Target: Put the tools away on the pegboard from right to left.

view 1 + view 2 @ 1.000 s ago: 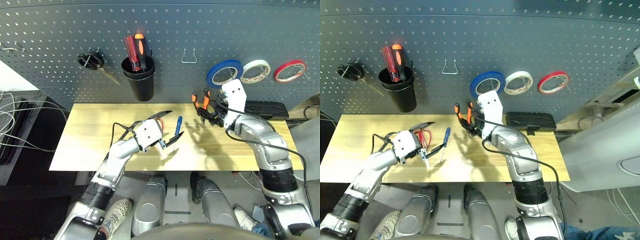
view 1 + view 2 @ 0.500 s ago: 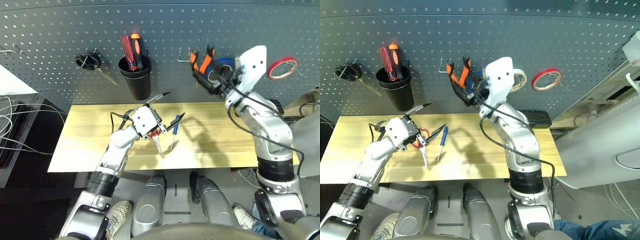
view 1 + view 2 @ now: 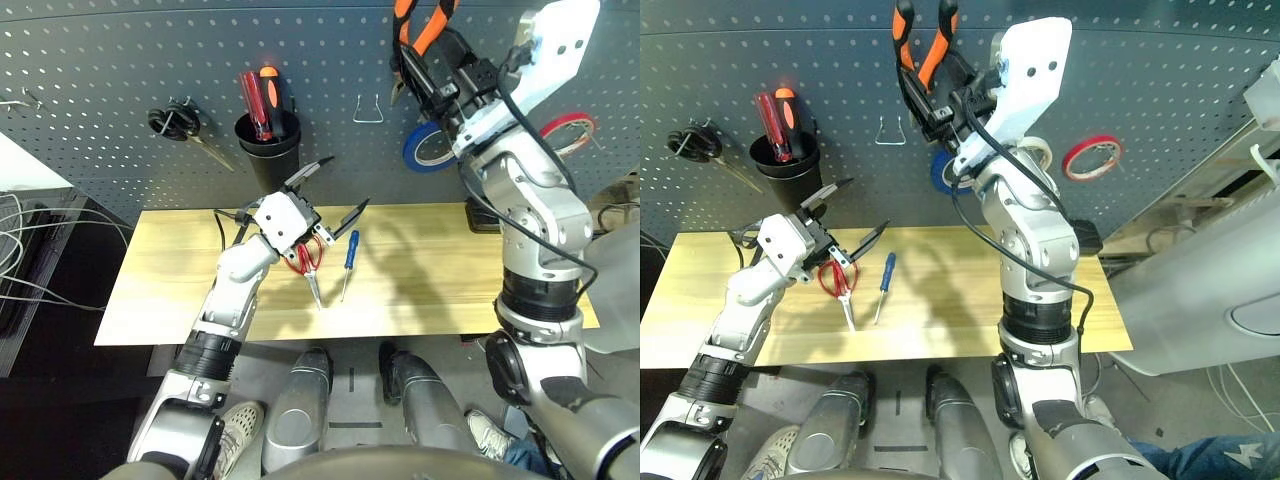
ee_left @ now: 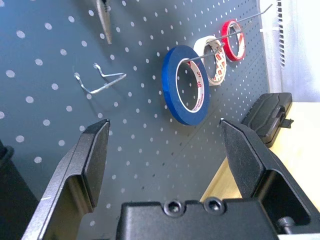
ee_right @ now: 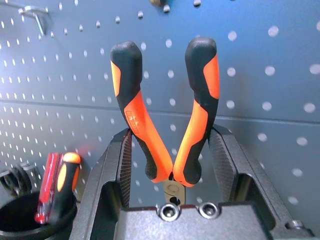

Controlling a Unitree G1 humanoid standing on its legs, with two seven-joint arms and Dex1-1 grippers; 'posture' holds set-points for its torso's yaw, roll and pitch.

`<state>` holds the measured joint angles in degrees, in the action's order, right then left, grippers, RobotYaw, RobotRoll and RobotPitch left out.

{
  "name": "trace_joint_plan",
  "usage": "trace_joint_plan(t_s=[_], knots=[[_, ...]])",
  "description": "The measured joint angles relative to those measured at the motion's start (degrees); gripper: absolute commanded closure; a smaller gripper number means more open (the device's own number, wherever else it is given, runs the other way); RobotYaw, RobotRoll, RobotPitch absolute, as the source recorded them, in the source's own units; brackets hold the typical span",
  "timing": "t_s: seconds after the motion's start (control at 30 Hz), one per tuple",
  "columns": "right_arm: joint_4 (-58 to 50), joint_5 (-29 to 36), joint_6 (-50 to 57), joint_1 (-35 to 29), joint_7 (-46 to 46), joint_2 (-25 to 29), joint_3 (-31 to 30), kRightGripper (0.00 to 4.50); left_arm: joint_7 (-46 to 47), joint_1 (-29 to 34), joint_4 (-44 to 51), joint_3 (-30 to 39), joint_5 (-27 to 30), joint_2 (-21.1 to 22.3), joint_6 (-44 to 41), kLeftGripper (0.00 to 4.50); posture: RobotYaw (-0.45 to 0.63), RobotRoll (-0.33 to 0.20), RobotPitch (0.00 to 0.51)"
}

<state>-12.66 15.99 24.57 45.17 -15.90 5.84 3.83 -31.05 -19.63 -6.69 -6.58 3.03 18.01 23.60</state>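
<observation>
Here we see the right tool (image 5: 170, 165) clamping the pliers (image 3: 420, 25) above the wire hook (image 3: 369, 110); left tool (image 3: 330, 200) gapes empty, below the hook.

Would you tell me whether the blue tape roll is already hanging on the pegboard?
Yes, it hangs there: the blue tape roll is threaded on a metal hook sticking out of the pegboard.

The wooden table (image 3: 430, 285) bears red-handled scissors (image 3: 305, 262), a blue-handled screwdriver (image 3: 347, 266), seemingly a black case (image 3: 1087, 238).

Matt perforated pegboard (image 3: 120, 90), pale wood-grain table (image 3: 430, 280), glossy rubbery pliers (image 5: 165, 110) handles.
</observation>
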Motion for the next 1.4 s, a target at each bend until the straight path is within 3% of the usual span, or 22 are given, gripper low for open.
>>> trace_joint_plan(t_s=[0.43, 1.03, 1.23, 1.4], knots=[[13.03, -0.69, -10.69, 0.76, 0.10, -3.56, -0.71, 1.94, 1.33, 0.44, 0.76, 0.10, -0.27, 0.06, 0.58, 0.00, 0.20, 0.000, 0.209], [20.56, -0.86, -13.59, -1.80, 0.53, -4.77, -1.19, 1.94, 2.50, 2.37, 2.48, 0.09, -1.23, 0.20, -0.01, 0.00, 0.21, 0.000, 0.228], [17.46, -1.16, -13.07, -6.62, 0.93, -2.66, -1.12, 0.05, 2.29, 2.24, 2.47, -0.04, -1.24, 0.30, -0.49, 0.00, 0.20, 0.000, 0.236], [5.74, -1.32, -8.86, -20.15, -0.48, 2.95, -1.80, 0.05, -0.37, 3.48, 2.41, -1.65, -1.41, 1.76, -3.34, 0.00, 0.19, 0.000, 0.244]])
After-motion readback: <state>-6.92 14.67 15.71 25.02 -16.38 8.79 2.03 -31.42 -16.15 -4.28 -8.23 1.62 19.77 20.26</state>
